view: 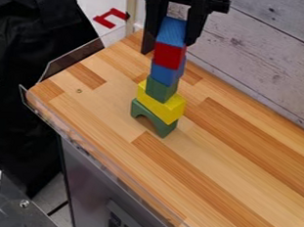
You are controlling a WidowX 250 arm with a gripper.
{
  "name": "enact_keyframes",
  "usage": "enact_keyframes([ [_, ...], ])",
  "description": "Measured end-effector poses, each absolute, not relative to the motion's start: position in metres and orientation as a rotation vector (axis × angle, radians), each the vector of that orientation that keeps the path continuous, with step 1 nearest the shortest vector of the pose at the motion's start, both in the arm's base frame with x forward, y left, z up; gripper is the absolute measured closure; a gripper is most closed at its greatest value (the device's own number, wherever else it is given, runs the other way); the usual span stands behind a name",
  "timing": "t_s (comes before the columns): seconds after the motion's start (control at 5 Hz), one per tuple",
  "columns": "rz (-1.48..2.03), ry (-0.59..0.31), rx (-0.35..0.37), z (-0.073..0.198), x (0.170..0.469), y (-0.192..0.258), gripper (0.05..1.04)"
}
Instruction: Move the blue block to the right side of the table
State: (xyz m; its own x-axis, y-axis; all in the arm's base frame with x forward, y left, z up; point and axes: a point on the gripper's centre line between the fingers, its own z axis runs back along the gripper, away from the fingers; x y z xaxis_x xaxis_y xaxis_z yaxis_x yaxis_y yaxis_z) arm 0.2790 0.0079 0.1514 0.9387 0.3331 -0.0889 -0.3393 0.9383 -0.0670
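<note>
Camera view: tool [168, 47] at the blue block [172, 32] atop the red block [168, 56] — whether gripped, cannot tell — with pickup apparently current; next, confirm grip, lift clear, traverse right.

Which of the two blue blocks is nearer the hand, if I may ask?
The top blue block, directly above the red block; the lower blue block sits just beneath the red one.

Wooden table [243, 166], green arch block [164, 128] on top.
</note>
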Motion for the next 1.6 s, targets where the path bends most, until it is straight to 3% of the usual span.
enact_keyframes([
  [0.4, 0.357, 0.079, -0.066, 0.153, 0.277, 0.010, 0.514],
  [0.6, 0.346, 0.030, -0.022, 0.175, 0.276, 0.004, 0.514],
  [0.8, 0.276, -0.040, 0.004, 0.199, 0.278, -0.021, 0.514],
  [1.0, 0.184, -0.042, -0.004, 0.200, 0.281, -0.053, 0.514],
  [1.2, 0.049, 0.039, -0.023, 0.167, 0.285, -0.099, 0.514],
  [1.6, -0.049, 0.043, -0.057, 0.117, 0.285, -0.138, 0.514],
])
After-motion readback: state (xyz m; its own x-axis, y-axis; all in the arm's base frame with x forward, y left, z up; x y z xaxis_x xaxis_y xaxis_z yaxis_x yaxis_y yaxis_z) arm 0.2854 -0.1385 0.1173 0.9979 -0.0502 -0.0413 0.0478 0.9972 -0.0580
